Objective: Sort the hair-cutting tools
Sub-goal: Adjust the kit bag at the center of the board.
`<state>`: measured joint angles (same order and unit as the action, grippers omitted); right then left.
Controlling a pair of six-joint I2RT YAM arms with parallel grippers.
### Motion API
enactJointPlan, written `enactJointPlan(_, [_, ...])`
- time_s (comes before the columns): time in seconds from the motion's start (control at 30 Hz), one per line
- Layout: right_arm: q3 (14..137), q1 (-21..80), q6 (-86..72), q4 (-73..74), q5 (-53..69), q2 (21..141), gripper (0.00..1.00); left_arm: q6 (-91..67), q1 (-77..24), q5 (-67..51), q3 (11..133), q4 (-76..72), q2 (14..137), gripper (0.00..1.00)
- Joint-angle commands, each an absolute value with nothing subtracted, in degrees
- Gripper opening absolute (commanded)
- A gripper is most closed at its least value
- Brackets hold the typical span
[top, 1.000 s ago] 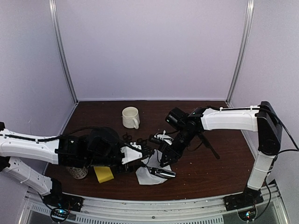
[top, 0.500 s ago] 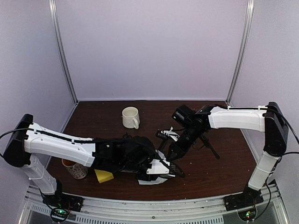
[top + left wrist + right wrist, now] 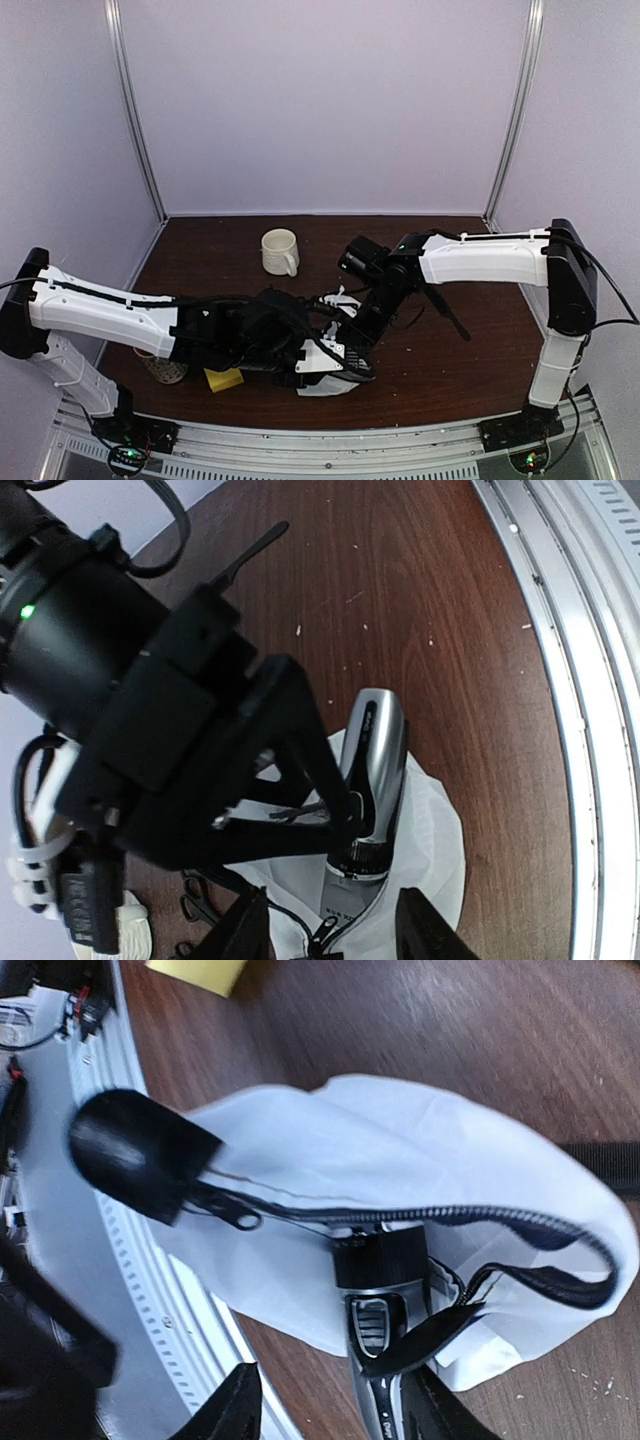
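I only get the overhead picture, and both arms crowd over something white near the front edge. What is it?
Observer: A white zip pouch; the right wrist view shows its zip open.
Visitor: Anything in it?
Observer: The hair clipper pokes through the zip opening, silver body sticking out.
Visitor: Is a claw squeezing it?
Observer: No. The left gripper has its fingers apart, one on either side of the clipper's end.

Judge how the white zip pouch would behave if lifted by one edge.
Probably floppy: the white zip pouch lies slack and creased. The clipper pokes out of its open zip, so tipping might spill it.
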<state>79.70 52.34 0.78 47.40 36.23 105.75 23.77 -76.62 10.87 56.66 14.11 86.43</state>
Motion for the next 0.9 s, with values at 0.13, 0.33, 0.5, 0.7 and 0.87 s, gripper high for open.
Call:
enactJointPlan(0.13, [80.6, 52.0, -2.8, 49.1, 24.1, 106.4, 0.44, 20.9, -76.8, 11.3, 56.0, 13.2, 85.1, 0.46])
enactJointPlan(0.33, [82.7, 51.6, -3.8, 49.2, 25.9, 108.5, 0.39, 21.2, -76.8, 11.4, 57.1, 12.4, 86.4, 0.46])
enactJointPlan(0.5, [83.0, 51.1, -3.7, 49.2, 28.9, 109.2, 0.00, 23.5, -76.7, 11.7, 60.3, 13.7, 90.4, 0.48])
enactJointPlan(0.7, [80.2, 48.2, -3.4, 47.6, 37.0, 104.5, 0.00, 24.1, -76.6, 12.0, 66.9, 15.2, 98.0, 0.56])
enactJointPlan(0.87, [77.2, 46.3, -2.5, 46.7, 44.5, 100.6, 0.00, 23.1, -75.9, 12.0, 71.8, 17.5, 103.6, 0.57])
